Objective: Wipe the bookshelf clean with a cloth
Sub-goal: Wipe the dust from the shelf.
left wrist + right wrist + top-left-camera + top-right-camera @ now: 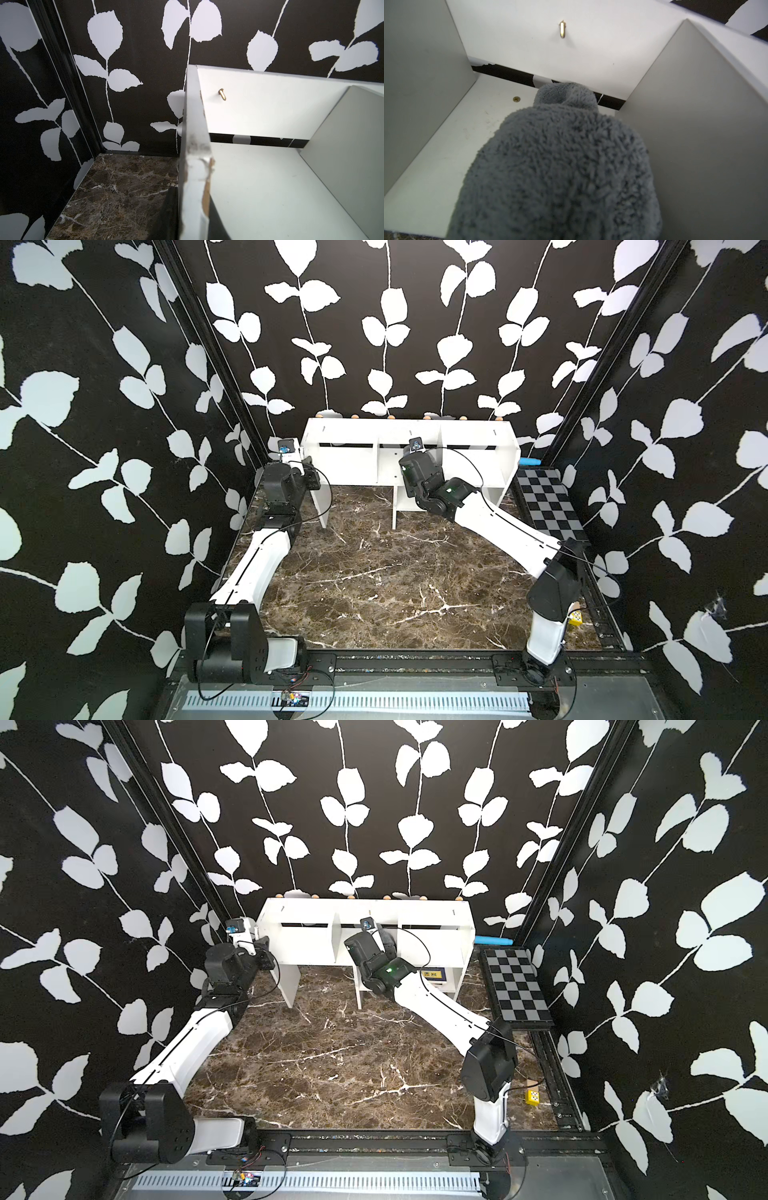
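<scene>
The brown marble bench (374,572) carries the bookshelf (345,464) at its far end, against the leaf-patterned back wall. The bookshelf is a long, low unit of white board. Its long axis runs side to side across the bench and its open front faces the arms. Two upright dividers split it into three bays, with a narrow dark slot along the back of each. It stands on panel legs. The edge of the left end panel is chipped, showing a brown core.

A black-and-grey checkered board (548,506) lies along the right edge of the bench.

The cloth (560,166), fluffy and grey, is bunched over the right tool (376,936) in the middle bay and reaches the back slot. That tool is clamped tight on it. The left tool (192,207) is nipped narrow on the left end panel, with dark fingers (168,212) on either side of it.

A blue-and-yellow label (432,974) sits in the lower cubby, too small to read. Wooden knobs (355,416) line the top rear edge. A brass screw (562,29) pokes through the back board.
</scene>
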Motion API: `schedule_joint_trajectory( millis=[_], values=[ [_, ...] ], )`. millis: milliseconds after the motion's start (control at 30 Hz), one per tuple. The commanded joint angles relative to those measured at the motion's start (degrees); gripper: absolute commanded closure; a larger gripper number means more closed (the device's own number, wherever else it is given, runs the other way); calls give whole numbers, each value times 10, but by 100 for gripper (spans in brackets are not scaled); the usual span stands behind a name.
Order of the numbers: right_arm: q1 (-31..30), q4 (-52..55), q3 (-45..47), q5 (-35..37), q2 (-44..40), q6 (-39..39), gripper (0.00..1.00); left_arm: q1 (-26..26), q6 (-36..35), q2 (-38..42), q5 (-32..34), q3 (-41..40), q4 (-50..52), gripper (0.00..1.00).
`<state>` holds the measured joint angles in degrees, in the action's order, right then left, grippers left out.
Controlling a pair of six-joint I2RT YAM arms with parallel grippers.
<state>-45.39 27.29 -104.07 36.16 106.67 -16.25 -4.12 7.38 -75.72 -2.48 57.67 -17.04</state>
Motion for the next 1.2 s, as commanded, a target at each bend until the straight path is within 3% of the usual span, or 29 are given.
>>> schedule_joint_trajectory(
  millis=[0, 233, 433, 533, 767, 967, 1167],
  values=[
    [-2, -6, 5, -56, 9, -15, 100, -22, 74, 14, -59, -7, -13, 100],
    [-11, 1, -78, -145, 57, 0, 100, -22, 71, 13, -66, -9, -15, 100],
    [-9, 33, -133, -101, 82, -3, 100, -22, 68, 14, -66, -9, -12, 100],
    [0, 36, -123, -39, 72, -2, 100, -23, 69, 13, -67, -7, -11, 100],
    [25, 41, -51, -4, 20, -32, 100, -22, 67, 14, -64, -8, -10, 100],
    [23, 6, 28, -29, -24, -56, 100, -23, 68, 11, -64, -7, -10, 100],
    [-4, 8, -9, -43, 6, -29, 100, -22, 69, 11, -66, -8, -11, 100]
  ],
)
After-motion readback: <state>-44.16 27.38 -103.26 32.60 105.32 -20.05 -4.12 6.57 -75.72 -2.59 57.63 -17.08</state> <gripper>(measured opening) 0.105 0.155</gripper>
